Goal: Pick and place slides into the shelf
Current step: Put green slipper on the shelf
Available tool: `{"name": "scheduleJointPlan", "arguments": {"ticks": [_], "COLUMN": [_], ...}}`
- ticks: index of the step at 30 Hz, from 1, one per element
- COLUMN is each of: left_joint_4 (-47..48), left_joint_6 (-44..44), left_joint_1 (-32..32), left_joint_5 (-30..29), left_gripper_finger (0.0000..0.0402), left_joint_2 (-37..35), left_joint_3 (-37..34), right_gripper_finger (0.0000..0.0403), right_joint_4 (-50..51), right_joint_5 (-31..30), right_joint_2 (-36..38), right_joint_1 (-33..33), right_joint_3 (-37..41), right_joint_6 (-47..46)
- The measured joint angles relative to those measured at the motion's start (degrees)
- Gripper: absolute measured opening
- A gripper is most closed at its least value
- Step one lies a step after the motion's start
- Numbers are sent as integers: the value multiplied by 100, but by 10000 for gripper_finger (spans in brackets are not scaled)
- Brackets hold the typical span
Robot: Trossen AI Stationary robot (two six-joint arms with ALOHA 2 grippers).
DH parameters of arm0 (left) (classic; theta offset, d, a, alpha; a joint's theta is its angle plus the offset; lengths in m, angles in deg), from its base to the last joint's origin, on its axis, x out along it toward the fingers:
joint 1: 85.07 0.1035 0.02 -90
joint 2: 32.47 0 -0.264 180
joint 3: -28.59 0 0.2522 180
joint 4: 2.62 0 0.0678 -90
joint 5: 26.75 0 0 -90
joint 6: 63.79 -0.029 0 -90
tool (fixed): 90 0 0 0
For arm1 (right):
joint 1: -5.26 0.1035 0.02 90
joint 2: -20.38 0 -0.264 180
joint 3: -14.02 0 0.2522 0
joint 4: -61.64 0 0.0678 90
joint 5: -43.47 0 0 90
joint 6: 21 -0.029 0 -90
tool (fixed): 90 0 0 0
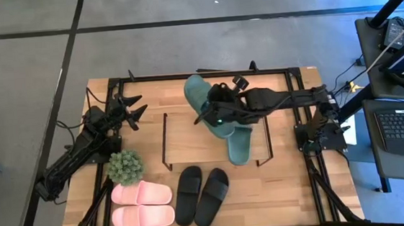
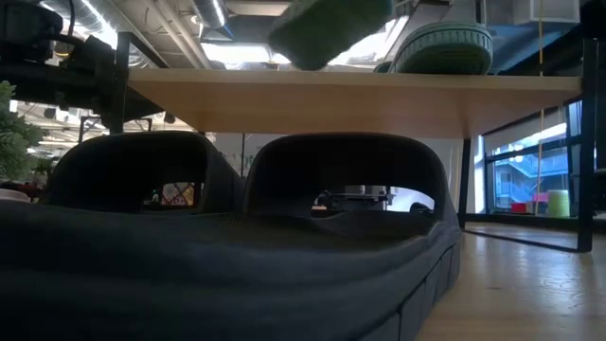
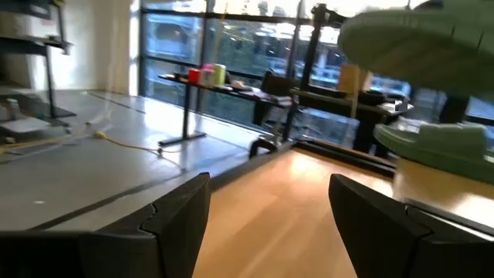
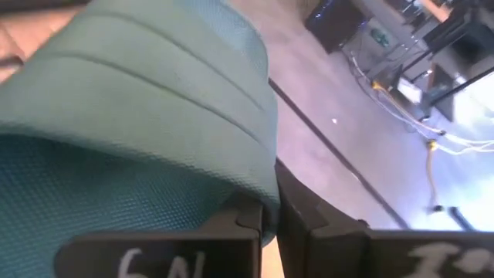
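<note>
green slides: 2, one (image 1: pixel 238 146) on shelf (image 1: pixel 182 132), one (image 1: pixel 200 95) pinched by right gripper (image 1: pixel 216 113) | black: 2 (image 1: pixel 201 194) | pink: 2 (image 1: pixel 143 205) | left gripper (image 1: pixel 131 109) spread

The wooden table (image 1: pixel 280 186) bears the shelf (image 1: pixel 189 135), pink slides (image 1: pixel 143 204), black slides (image 1: pixel 202 195) and a plant (image 1: pixel 124 167).

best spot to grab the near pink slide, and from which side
Take the near light pink foam slide by its wide strap, coming straight down from above. It lies flat, sole down, and the strap arches above the footbed, so one finger could likely slip under it. The left gripper is nearest.
</note>
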Motion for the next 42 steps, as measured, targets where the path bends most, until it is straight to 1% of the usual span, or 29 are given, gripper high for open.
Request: {"name": "scheduleJointPlan", "arguments": {"ticks": [3,6,8,10,11,12,15,18,21,24,29,34,36,39,42], "left_joint_4": [-13,-188,-579,-1095,-1310,-1481,-1561,-1359,-790,-440,-450,-426,-464,-637,-938], "left_joint_6": [18,193,182,252,499,861,1976,2715,2979,2985,3109,3124,3117,3147,3155], "left_joint_1": [0,0,0,0,-4,-5,-2,-1,-2,-2,-23,-218,-311,-403,-511], "left_joint_5": [-190,-157,144,688,909,1009,927,846,885,864,875,1437,1459,1434,1438], "left_gripper_finger": [255,255,255,255,255,255,255,255,255,255,255,255,255,255,255], "left_joint_2": [-2,0,-2,-2,-1,2,19,245,748,1509,2951,4342,4750,5279,5645], "left_joint_3": [0,0,0,9,57,133,433,846,1384,1820,2466,3094,3293,3463,3605], "right_gripper_finger": [17,17,17,17,17,17,17,17,17,17,17,17,17,17,17], "right_joint_4": [-47,-203,-320,-528,-648,-812,-1277,-1691,-1732,-1728,-1678,-1690,-1696,-1680,-1692], "right_joint_5": [-14,-12,6,13,4,-28,-50,-61,-257,-596,-632,-616,-663,-991,-1026], "right_joint_2": [-188,-376,-480,-505,-513,-513,-519,-519,-519,-519,-519,-519,-519,-519,-519], "right_joint_1": [-76,-112,-125,-153,-156,-160,-165,-160,-156,-160,-160,-144,-127,-76,-49], "right_joint_3": [2,1,2,2,2,2,2,0,0,0,0,0,0,0,0], "right_joint_6": [348,750,1132,1489,1674,1916,2769,3451,3901,4207,4598,4870,4888,5046,5112]}}
